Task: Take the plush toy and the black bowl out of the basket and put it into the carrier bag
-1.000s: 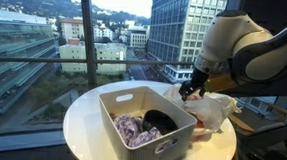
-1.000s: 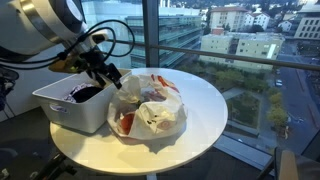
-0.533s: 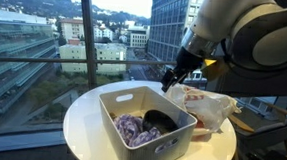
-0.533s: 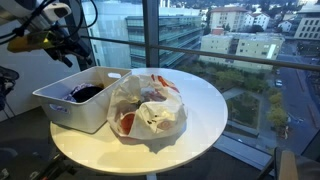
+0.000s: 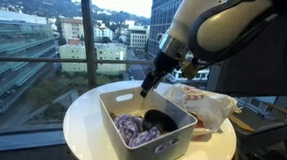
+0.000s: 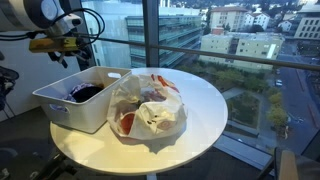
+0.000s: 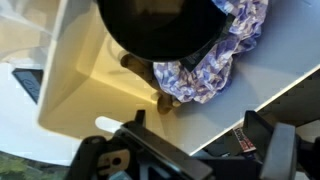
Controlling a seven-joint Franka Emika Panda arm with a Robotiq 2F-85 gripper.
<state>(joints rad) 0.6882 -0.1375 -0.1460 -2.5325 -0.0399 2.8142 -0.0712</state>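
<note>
A white basket [image 5: 122, 104] stands on the round white table and also shows in an exterior view [image 6: 62, 108]. In it lie a purple patterned plush toy [image 5: 135, 131] and a black bowl [image 5: 162, 120]. The wrist view looks down on the bowl [image 7: 160, 25] and the plush toy [image 7: 215, 55] beside it. A white and red carrier bag [image 5: 208, 107] lies crumpled next to the basket and also shows in an exterior view [image 6: 148, 104]. My gripper [image 5: 148, 88] hangs above the basket's far rim. Its jaws [image 7: 200, 135] stand open and empty.
The table [image 5: 81, 121] is small and round, with its edge close round the basket and bag. A large window with a dark frame post [image 5: 83, 31] stands right behind it. The arm's cables [image 6: 90, 25] hang above the basket.
My gripper has moved from over the carrier bag across to above the basket's far rim. Basket, toy, bowl and bag have not moved.
</note>
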